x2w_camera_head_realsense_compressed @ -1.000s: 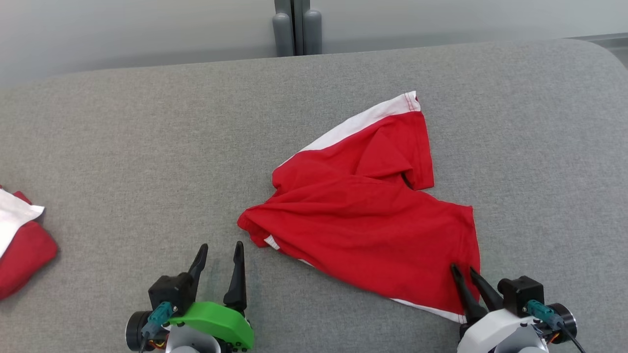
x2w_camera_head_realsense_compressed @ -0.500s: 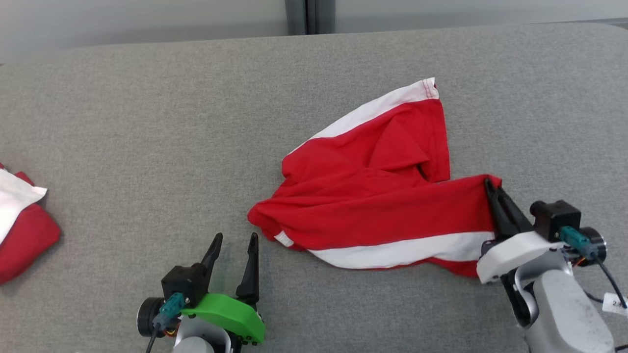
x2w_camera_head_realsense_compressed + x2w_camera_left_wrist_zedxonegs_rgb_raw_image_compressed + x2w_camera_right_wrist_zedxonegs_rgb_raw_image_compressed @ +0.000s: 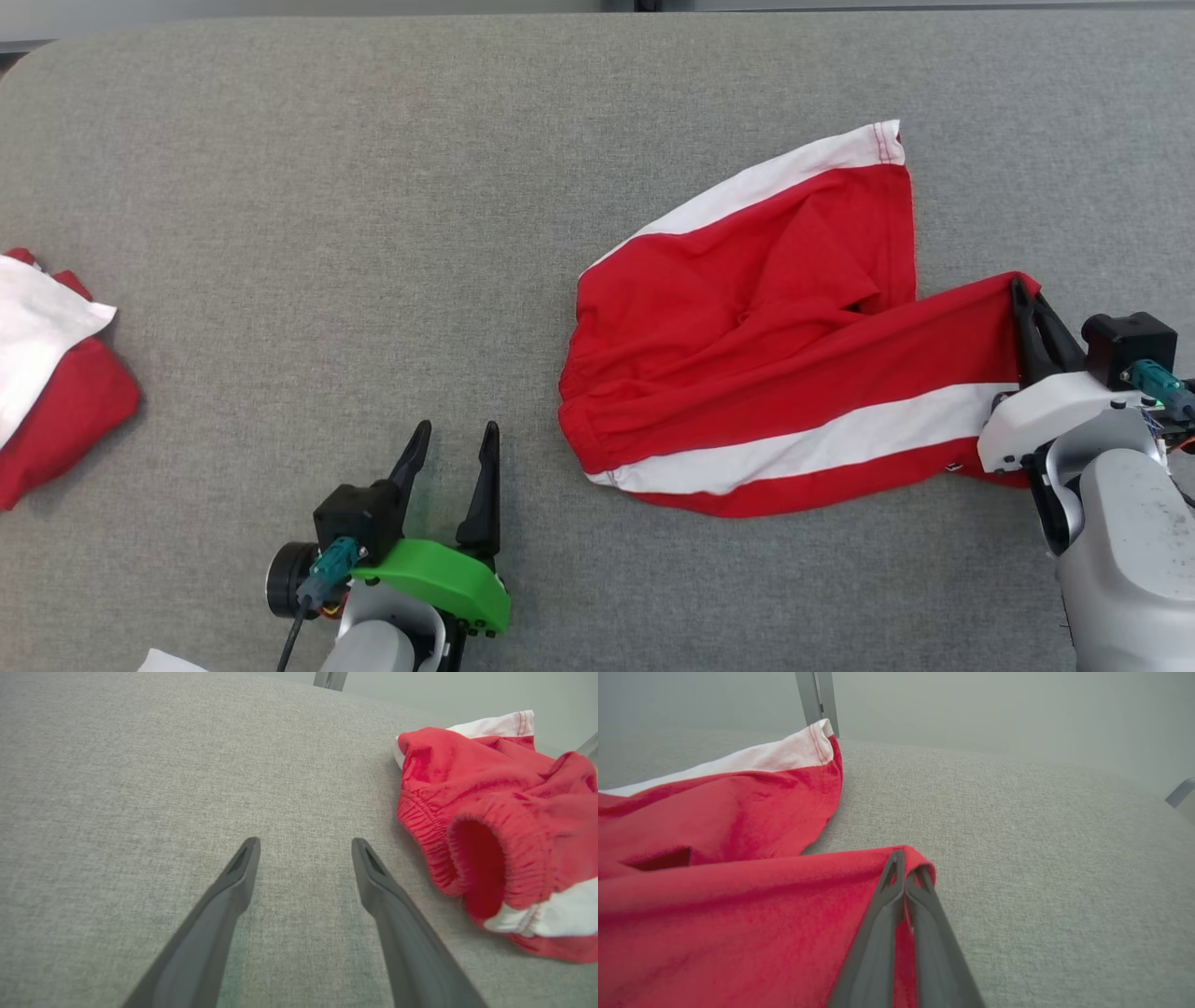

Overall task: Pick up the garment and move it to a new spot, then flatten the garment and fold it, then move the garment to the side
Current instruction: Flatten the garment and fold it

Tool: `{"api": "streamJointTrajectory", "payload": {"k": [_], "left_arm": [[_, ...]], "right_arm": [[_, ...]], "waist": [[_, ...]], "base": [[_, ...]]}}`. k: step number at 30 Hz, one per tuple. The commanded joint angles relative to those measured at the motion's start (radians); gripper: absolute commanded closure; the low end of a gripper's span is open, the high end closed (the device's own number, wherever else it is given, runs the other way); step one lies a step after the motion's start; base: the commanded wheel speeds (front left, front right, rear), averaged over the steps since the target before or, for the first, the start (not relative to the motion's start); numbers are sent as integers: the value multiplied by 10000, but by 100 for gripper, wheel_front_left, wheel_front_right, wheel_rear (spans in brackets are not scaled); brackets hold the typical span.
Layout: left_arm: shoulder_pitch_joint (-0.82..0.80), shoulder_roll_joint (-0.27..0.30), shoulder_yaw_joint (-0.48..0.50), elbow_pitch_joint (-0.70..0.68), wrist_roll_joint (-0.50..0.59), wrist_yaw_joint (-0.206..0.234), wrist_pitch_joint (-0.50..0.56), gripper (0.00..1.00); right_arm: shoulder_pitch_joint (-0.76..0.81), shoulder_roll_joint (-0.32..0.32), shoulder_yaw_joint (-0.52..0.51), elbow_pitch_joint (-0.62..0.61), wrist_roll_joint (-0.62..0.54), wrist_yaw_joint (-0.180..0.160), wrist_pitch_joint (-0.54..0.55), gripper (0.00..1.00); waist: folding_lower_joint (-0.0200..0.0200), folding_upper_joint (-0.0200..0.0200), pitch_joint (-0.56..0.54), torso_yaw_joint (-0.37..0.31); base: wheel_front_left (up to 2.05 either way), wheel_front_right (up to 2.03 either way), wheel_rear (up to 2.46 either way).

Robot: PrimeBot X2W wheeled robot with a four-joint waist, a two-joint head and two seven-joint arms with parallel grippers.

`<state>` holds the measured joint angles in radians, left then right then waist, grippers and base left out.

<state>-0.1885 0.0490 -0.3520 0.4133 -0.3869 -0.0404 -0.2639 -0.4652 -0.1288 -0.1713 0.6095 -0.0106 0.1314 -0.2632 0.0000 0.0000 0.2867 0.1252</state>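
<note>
Our right pincer (image 3: 1023, 291) grips a leg hem of the red shorts (image 3: 775, 373), lying right of centre on the table (image 3: 327, 187); our left pincer (image 3: 457, 431) hovers wide, empty. The bite looks thin, perhaps one layer, so a hard tug could slip it.

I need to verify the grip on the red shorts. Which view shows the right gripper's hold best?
The right wrist view: close up, the right gripper has its jaws shut on a fold of the red shorts. The head view shows that pinch from above, smaller. The left wrist view shows the shorts' waistband end.
</note>
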Motion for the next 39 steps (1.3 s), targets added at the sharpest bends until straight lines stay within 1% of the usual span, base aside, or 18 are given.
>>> {"api": "streamJointTrajectory", "payload": {"k": [1, 2, 6, 10, 13, 18, 25, 29, 36, 39], "left_arm": [[-171, 34, 55, -15, -28, 49, -8, 0], [-183, 34, 60, -42, 60, 65, -7, 0], [-113, 34, 142, -218, 499, 187, -7, 0], [167, 34, 333, -502, 1125, 475, -6, 0], [361, 34, 473, -689, 1649, 707, -6, 0], [862, 34, 594, -858, 2281, 878, -6, 0], [1750, 34, 618, -918, 2602, 835, -6, 0], [2103, 34, 525, -867, 2497, 676, -6, 0], [2155, 34, 404, -798, 2319, 484, -6, 0], [1955, 34, 262, -707, 2098, 184, -6, 0]], "right_arm": [[-99, -47, -155, -26, -196, -14, -22, 16], [-81, -10, -244, -76, -266, -14, -22, 0], [299, 211, -536, -699, -471, -14, -22, 0], [923, 457, -640, -1929, -408, -14, -22, 0], [1632, 621, -396, -2670, -265, -14, -22, 0], [2733, 716, -20, -3080, -60, -14, -22, 0], [3827, 764, 152, -2773, 261, -14, -22, 0], [4138, 760, 297, -2596, 481, -14, -22, 0], [4049, 763, 450, -2541, 580, -14, -22, 0], [3885, 759, 483, -2570, 559, -14, -22, 0]], "waist": [[0, 0, -43, -31], [0, 0, -72, -46], [0, 0, -342, -135], [0, 0, -737, -248], [0, 0, -1085, -343], [0, 0, -1629, -499], [0, 0, -2320, -631], [0, 0, -2545, -671], [0, 0, -2469, -791], [0, 0, -2290, -866]], "base": [[0, 0, 0], [0, 0, 0], [0, 0, 0], [0, 0, 0], [0, 0, 0], [0, 0, 0], [0, 0, 0], [0, 0, 0], [0, 0, 0], [0, 0, 0]]}}
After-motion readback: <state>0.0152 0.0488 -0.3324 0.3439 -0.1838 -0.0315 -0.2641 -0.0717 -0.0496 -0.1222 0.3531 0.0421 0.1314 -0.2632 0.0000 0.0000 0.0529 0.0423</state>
